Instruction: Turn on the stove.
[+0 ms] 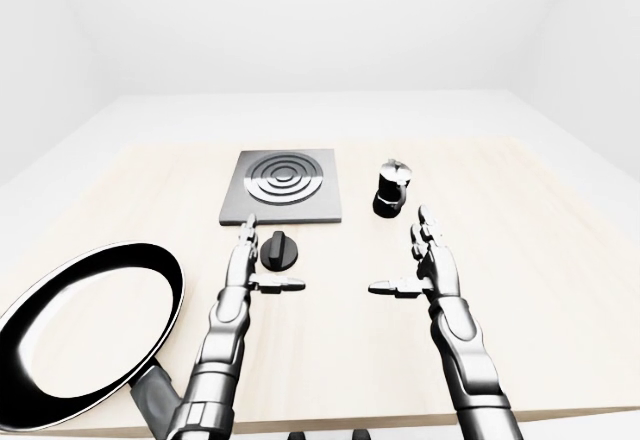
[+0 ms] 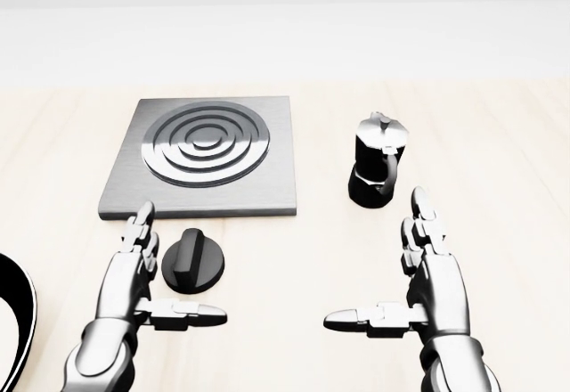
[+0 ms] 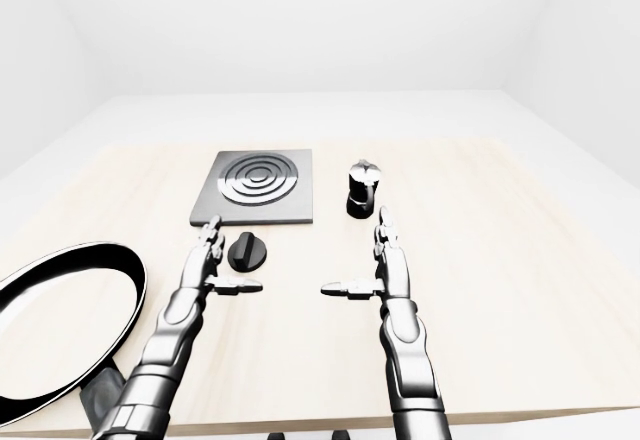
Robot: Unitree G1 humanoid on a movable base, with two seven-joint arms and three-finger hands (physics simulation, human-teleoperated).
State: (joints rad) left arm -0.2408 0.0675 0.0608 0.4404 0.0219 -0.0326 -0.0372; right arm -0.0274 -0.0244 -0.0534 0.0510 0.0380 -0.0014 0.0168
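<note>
A grey square stove plate [image 2: 207,156] with ringed burner lies on the wooden table. Its round black knob [image 2: 192,261] sits just below the plate's lower edge. My left hand [image 2: 142,276] is open, fingers pointing up, thumb out to the right below the knob; it stands just left of the knob, and I cannot tell if it touches it. My right hand [image 2: 419,276] is open and empty, right of the knob and below the moka pot.
A black and silver moka pot [image 2: 378,160] stands right of the stove plate. A large black frying pan [image 1: 85,330] lies at the table's lower left, handle over the edge. The table [image 1: 560,260] stretches wide to the right.
</note>
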